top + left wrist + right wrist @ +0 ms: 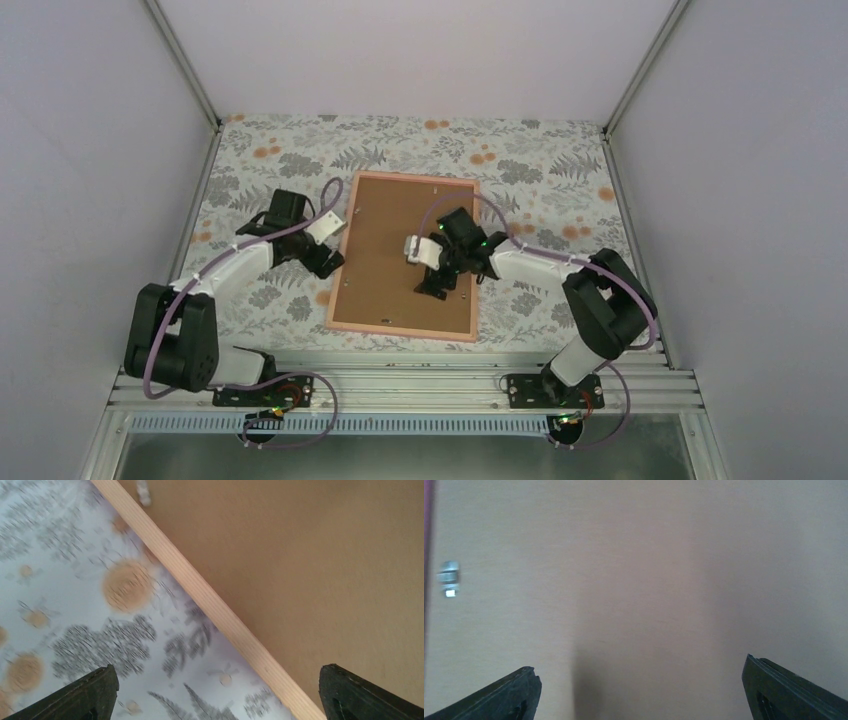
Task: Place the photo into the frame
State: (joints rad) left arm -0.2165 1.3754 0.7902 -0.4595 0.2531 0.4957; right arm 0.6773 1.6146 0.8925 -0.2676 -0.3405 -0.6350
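- A ribbed aluminium mounting rail [400, 385] is seen at the near edge, with both black arm bases bolted on it.
- The left gripper [328, 255] is held at the left rail of the frame; jaws are spread wide, nothing between them.
- In the left wrist view, the left gripper [217, 680] is seen hovering above that rail, one black finger [95, 695] over the cloth, the other over the board.
- The right gripper [425, 255] is held over the middle of the board; jaws wide apart, nothing gripped.
- In the right wrist view, only plain board is seen between the fingers [784, 695] of the right gripper [639, 675].
- The thin pink-orange rectangular picture frame [400, 331] is laid flat in the middle of the table, back side up, between the two arms; its pale wood grain [210, 605] is shown close up.
- A plain brown backing board [390, 250] is seen filling the frame inside [310, 555] [649, 580].
- A small silver metal clip [449, 577] is seen on the board near an edge; another is blurred [144, 492].
- A white tablecloth with grey ferns and orange blooms [520, 160] is spread under everything [60, 595].
- Plain white enclosure walls [420, 50] are seen behind and at both sides.
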